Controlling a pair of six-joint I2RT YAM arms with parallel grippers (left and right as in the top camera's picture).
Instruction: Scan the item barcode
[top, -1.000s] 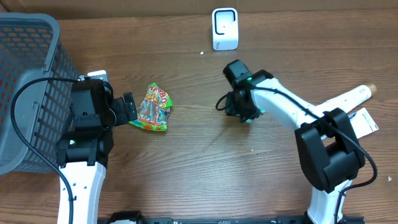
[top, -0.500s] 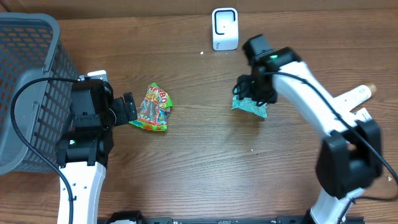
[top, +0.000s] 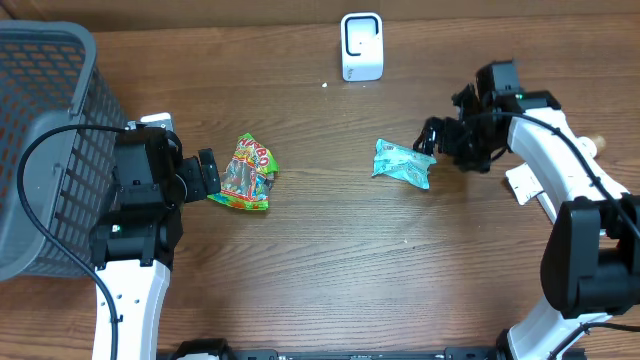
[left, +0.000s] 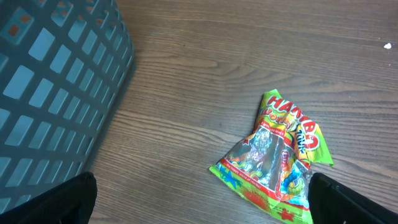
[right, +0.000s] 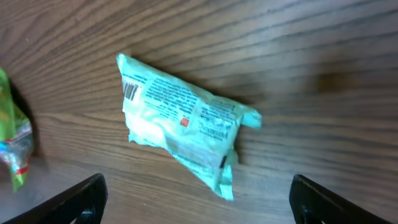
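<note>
Teal packet (top: 403, 163) is seen lying on the table (top: 320, 260), released since a second ago; the right gripper (top: 432, 140) is spread and withdrawn rightward, just beside it.
Left wrist: a candy bag (left: 277, 158) is shown ahead of the spread left gripper (left: 202, 190).
Right wrist: the packet's barcode (right: 130, 90) is seen facing up.

The basket (top: 45, 110) fills the far left corner of the tabletop (top: 320, 270). Its tall mesh wall sits close against the left arm (top: 135, 215) and closes off that side. The scanner (top: 361, 46) stands upright at the middle of the far edge. Between the candy bag (top: 247, 175) and the teal packet (top: 402, 164), a wide lane of bare wood runs from the far edge to the near edge. The middle of the strip along the near edge is open. Toward the right edge, the right arm (top: 548, 150) reaches across above a white card (top: 520, 186), crowding that side.
</note>
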